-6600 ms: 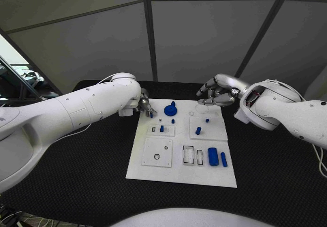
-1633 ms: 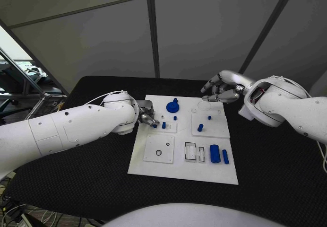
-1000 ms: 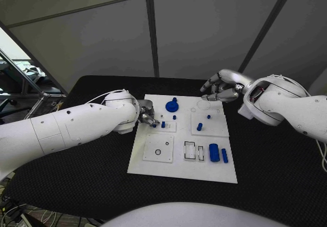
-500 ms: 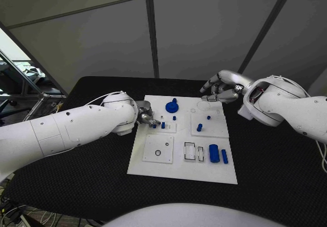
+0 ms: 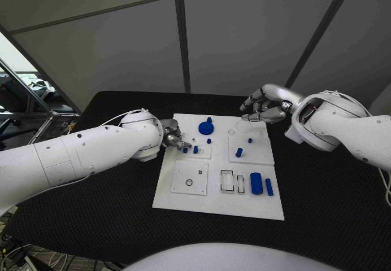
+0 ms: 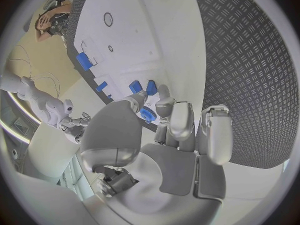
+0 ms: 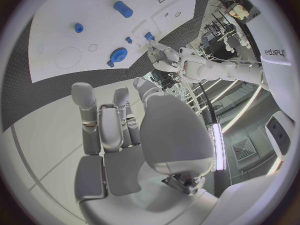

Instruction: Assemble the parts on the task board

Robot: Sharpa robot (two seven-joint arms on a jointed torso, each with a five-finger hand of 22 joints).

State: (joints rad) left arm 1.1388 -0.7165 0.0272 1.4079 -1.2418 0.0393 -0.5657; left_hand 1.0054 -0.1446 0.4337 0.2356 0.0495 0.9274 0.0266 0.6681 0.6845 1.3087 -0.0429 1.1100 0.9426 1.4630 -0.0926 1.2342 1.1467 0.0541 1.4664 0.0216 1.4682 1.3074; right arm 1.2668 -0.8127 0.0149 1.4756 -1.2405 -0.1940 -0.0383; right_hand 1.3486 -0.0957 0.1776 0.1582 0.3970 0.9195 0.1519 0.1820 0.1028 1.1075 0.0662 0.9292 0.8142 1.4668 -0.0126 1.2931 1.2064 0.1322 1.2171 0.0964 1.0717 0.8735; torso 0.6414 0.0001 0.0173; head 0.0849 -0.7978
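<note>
Standing in the task board (image 5: 213, 204), blue parts (image 5: 195, 149) stay upright.

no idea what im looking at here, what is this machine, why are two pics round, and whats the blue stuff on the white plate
It is a robot with two white arms ending in silver hands, working at a black table. The square picture looks down from a camera on its head. The round ones come from fisheye cameras at each wrist, behind that arm's own hand.

The white plate is the task board, which carries small blue parts to be assembled: a gear-like piece, short pegs and a cylinder beside empty slots.

The left hand reaches over the board's left edge, its fingertips at small blue pieces; whether it grips one is unclear. The right hand hovers behind the board, holding nothing, fingers loosely curled.
</note>
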